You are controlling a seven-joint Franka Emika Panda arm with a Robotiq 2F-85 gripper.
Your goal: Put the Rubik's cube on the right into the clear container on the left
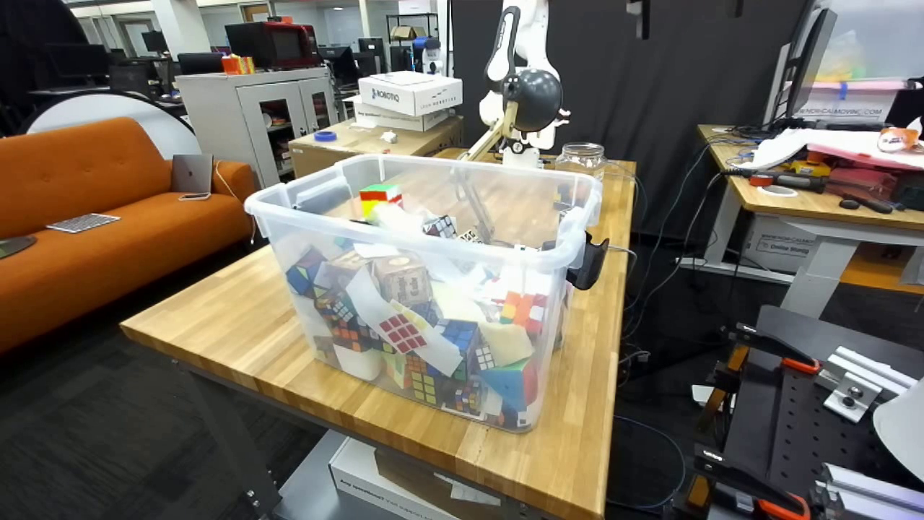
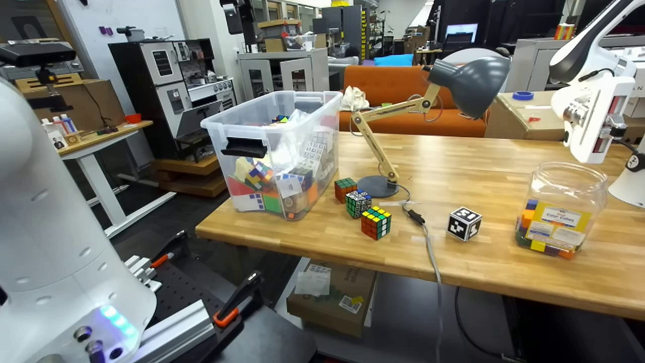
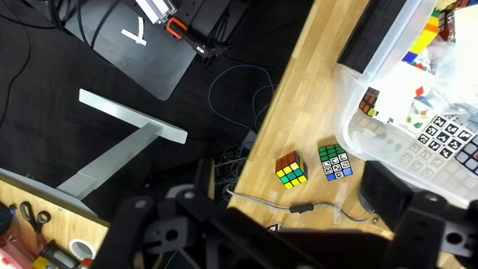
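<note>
on table (image 2: pixel 484 166): container (image 2: pixel 236 129), jar (image 2: pixel 560 218) | between them: lamp (image 2: pixel 398 108), three Rubik's cubes (image 2: pixel 358 203) (near container)

wrist view | clear container (image 3: pixel 396 41): cut off | hand (image 3: pixel 293 175): blurred, cut off

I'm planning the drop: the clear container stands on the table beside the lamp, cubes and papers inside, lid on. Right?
It isn't covered: the wrist view shows the clear container open at the top. It does stand on the table beside the lamp, with cubes and papers inside.
</note>
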